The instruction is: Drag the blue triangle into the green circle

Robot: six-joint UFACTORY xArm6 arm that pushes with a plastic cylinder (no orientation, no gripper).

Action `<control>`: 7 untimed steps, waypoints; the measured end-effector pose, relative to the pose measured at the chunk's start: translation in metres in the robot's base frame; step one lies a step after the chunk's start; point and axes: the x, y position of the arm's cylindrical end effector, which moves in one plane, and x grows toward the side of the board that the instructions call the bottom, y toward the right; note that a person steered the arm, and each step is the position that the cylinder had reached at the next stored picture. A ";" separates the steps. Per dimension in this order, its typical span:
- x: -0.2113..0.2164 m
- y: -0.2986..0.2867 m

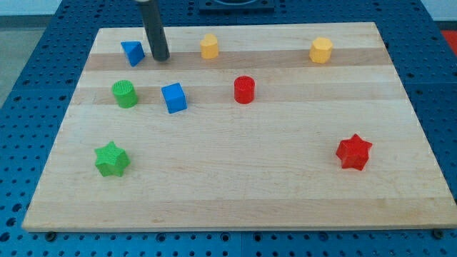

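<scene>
From where I stand, the wooden board (235,178) lies on a blue perforated table, and the dark rod comes down near the view's top left, with my tip (161,58) resting on the wood just to the view's right of the blue triangle (132,53). I cannot tell whether the two touch; they look very close, perhaps with a sliver of wood between them. There is no pincer on this arm at all, only the bare rod, so nothing is being clenched or let go. The green circle (125,93) sits just below the triangle, slightly toward the view's left, with a short strip of board between them. A blue cube (174,98) stands just to the right of that circle, and farther off lie a red cylinder (244,89), two yellow blocks (209,46) (321,50) along the top, a green star (111,158) and a red star (354,151). I judge the task to be at the approach step: the triangle is not yet against the circle. As placed, a push would send it leftward, so the tip likely needs to get above the triangle and press it downward, keeping clear of the cube.
</scene>
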 end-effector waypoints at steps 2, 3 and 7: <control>-0.041 -0.058; -0.042 -0.088; -0.061 -0.065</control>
